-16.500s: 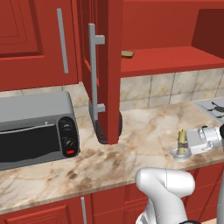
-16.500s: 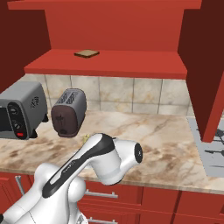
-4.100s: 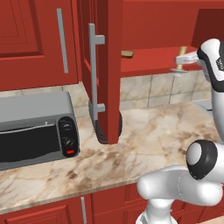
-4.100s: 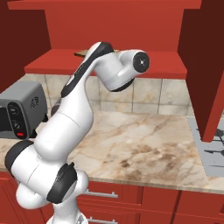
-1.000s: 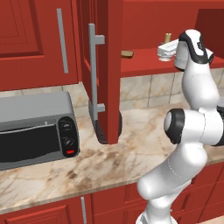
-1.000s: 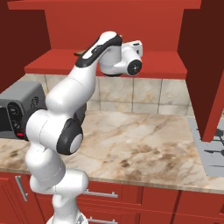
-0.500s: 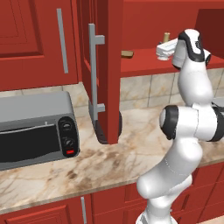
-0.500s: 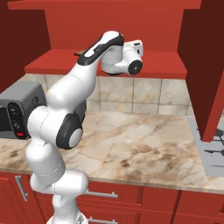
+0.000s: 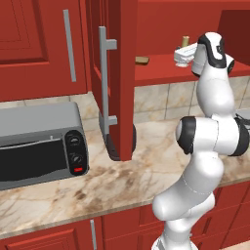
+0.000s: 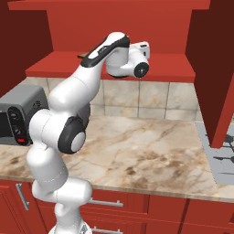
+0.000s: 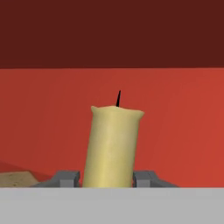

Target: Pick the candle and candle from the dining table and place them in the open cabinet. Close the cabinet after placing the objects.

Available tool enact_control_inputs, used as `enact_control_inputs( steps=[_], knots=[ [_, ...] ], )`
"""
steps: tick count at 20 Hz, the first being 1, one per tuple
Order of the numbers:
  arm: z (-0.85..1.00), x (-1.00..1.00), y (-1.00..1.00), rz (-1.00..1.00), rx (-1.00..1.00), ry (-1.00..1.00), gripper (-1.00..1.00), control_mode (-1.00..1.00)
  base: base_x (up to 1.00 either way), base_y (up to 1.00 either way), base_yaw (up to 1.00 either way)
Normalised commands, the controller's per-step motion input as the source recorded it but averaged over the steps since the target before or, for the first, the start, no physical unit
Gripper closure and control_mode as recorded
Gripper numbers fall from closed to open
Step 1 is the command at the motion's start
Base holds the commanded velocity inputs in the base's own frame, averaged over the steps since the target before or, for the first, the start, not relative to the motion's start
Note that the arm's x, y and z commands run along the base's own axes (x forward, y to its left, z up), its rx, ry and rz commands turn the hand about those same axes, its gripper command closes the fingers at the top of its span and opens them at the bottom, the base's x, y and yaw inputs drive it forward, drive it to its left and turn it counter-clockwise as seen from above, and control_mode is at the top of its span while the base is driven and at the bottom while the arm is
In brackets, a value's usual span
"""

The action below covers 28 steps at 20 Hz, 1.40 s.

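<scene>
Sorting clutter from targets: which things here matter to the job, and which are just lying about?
Job:
- candle, gripped in the claw
- cabinet, door open, red shelf

Lying about:
- toaster oven
- flat brown slab on the shelf

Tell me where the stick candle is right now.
The stick candle stands between the gripper fingers, held over the red cabinet shelf. In the left base view it is at upper right, to the right of the flat brown slab.
</scene>
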Motion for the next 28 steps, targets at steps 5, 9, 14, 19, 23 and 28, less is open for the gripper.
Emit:
enact_control_inputs(
  steps=[5, 9, 14, 19, 23, 28],
  knots=[
    [-0.13, 0.01, 0.0, -0.01, 0.0, 0.0, 1.0, -1.0, 0.0, 0.0, 0.0],
    [-0.15, 0.0, 0.01, -0.01, 0.0, 0.0, -1.0, -1.0, 0.0, 0.0, 0.0],
    [-0.07, 0.01, -0.02, -0.02, 0.0, 0.01, -1.0, -1.0, 0.0, 0.0, 0.0],
    [0.0, 0.02, -0.06, -0.03, 0.0, 0.1, -1.0, -1.0, 0.0, 0.0, 0.0],
    [0.0, 0.0, 0.0, -0.02, 0.0, 0.02, -1.0, -1.0, 0.0, 0.0, 0.0],
    [0.01, -0.03, 0.0, -0.02, 0.0, 0.0, -1.0, -1.0, 0.0, 0.0, 0.0]
  ],
)
